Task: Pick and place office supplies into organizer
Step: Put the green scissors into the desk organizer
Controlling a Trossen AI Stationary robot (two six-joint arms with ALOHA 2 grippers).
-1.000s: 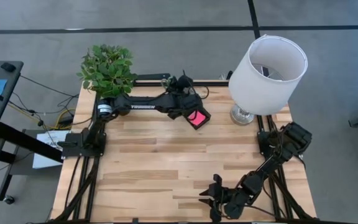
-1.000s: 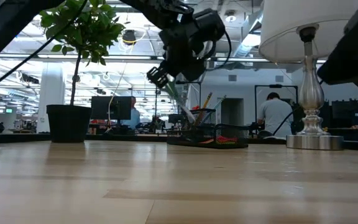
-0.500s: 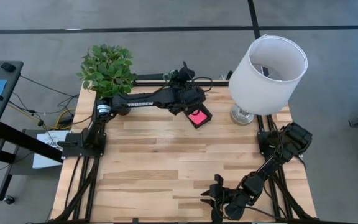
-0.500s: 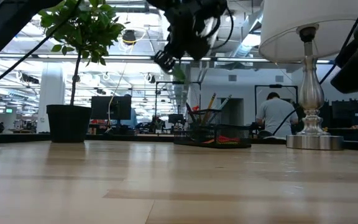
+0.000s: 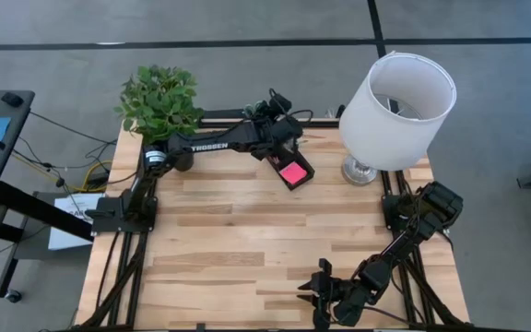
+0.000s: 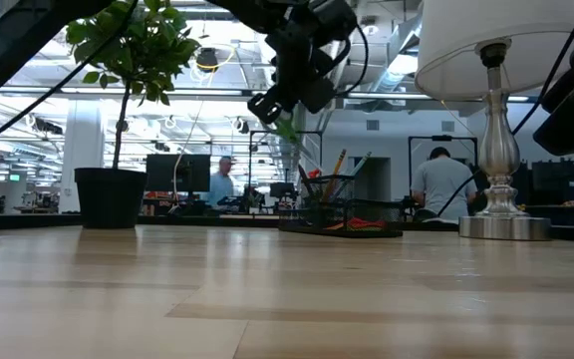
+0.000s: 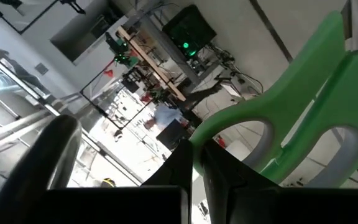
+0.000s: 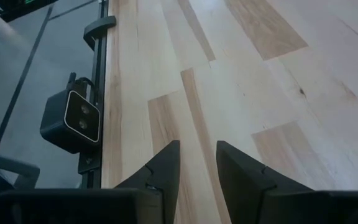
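Left hand (image 5: pixel 282 129), at twelve o'clock above the organizer (image 5: pixel 292 171), clenched rigid scissors (image 7: pixel 303 118) at a handle loop, green plastic handles looking light but slippery.

Left arm stretched across far edge of surface (image 5: pixel 219 221), left gripper (image 5: pixel 279 124) raised above surface near its far rim, fingers (image 7: pixel 194 163) closed on green scissors handle (image 7: pixel 303 106). Right arm folded low at near right corner of surface, right gripper (image 5: pixel 313 297) hovering just above wood, fingers (image 8: pixel 166 165) slightly parted, holding nothing.
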